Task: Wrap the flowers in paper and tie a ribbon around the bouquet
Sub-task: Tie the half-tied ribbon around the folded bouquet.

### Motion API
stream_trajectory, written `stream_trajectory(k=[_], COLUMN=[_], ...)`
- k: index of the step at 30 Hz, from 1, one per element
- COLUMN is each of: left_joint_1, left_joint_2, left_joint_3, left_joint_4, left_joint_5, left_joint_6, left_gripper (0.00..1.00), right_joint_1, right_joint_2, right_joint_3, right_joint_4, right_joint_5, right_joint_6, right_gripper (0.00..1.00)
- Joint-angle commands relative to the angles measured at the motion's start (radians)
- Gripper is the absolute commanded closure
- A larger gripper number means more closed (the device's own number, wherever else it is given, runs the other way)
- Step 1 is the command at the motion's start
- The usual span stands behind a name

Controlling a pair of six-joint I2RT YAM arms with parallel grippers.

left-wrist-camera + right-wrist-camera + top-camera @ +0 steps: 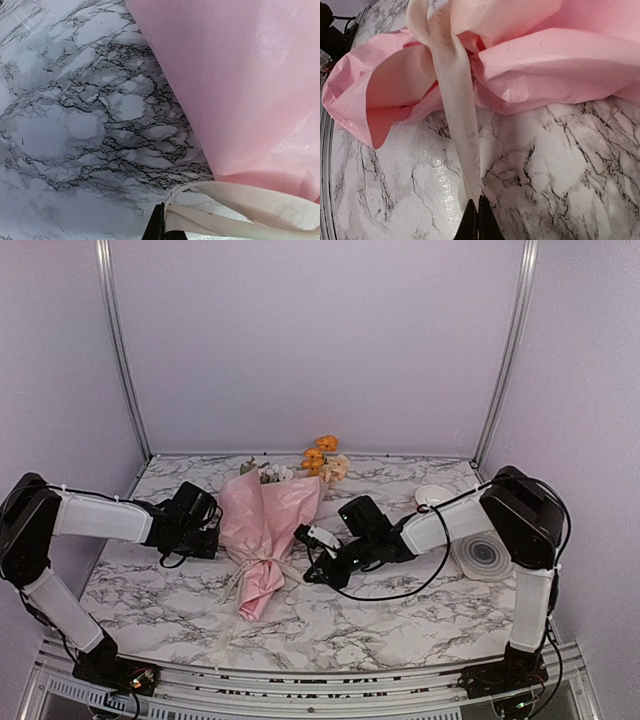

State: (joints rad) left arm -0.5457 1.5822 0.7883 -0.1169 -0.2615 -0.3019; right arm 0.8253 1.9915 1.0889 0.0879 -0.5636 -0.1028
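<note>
The bouquet [262, 530] lies on the marble table as a cone of pink paper [240, 85], narrow end toward the arms. Orange and white flowers [320, 460] stick out of its far end. The cream ribbon [262, 563] circles the narrow part, and a loose tail trails toward the front edge. At the cone's left side, my left gripper [165, 227] is shut on a folded strand of ribbon [240, 212]. My right gripper [478, 220] is on the cone's right side, shut on another strand of the ribbon [457, 100] that runs taut up to the gathered paper [545, 65].
A white ribbed round object [485, 555] and a small white disc [432, 495] sit at the table's right, beside the right arm. Aluminium posts [120, 350] and lilac walls close off the back and sides. Black cables loop under the right forearm.
</note>
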Motion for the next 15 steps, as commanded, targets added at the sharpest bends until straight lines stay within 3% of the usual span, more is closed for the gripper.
stream_trajectory(k=[1, 15], left_joint_1=[0.019, 0.05], left_joint_2=[0.038, 0.046], left_joint_3=[0.006, -0.029], left_joint_4=[-0.009, 0.025], left_joint_5=[0.005, 0.074], left_joint_6=[0.002, -0.012], left_gripper=[1.0, 1.0], right_joint_1=[0.006, 0.005], right_joint_2=[-0.005, -0.017], right_joint_3=[-0.008, -0.073], right_joint_4=[-0.04, -0.02], right_joint_5=[0.03, 0.007], right_joint_6=[-0.009, 0.025], right_gripper=[1.0, 1.0])
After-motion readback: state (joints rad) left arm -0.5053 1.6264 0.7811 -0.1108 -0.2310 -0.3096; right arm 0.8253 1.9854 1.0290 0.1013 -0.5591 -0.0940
